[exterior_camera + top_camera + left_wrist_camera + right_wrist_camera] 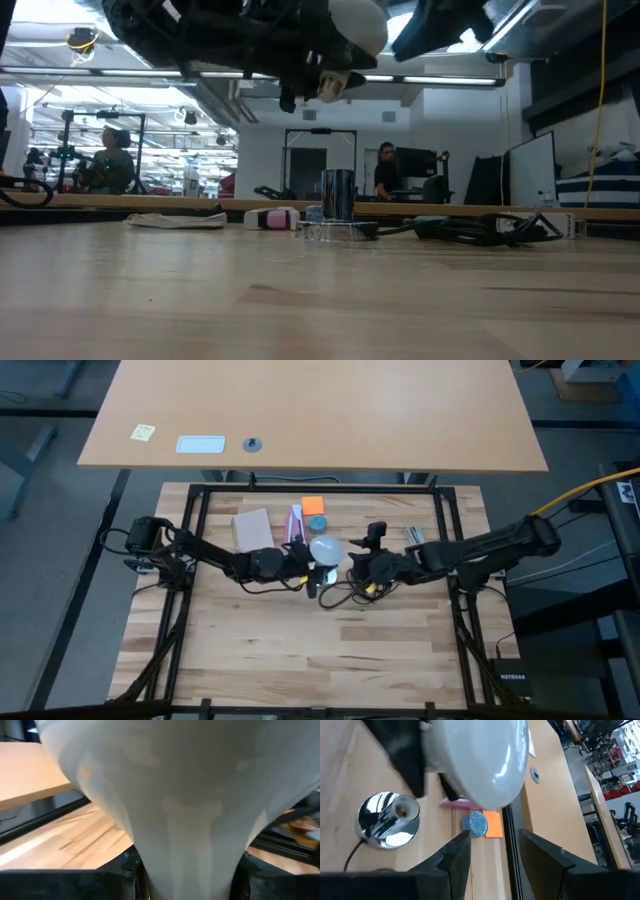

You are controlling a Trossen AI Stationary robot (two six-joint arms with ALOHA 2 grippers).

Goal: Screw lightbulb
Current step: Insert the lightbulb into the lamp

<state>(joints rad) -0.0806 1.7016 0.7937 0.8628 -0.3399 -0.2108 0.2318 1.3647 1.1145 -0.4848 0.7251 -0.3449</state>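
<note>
Left gripper (300,563): clamped on the bulb's neck, raised above mid-table.
Bulb (325,548): in the air, globe toward the right arm, clear of the socket (387,820).
Right gripper (358,568): just right of the bulb, fingers (451,857) apart, holding nothing.
Writing: none readable; white lettering at the near right corner too small.
View differences: right wrist best shows the socket's chrome base and cord; low view shows people beyond the table.
</note>
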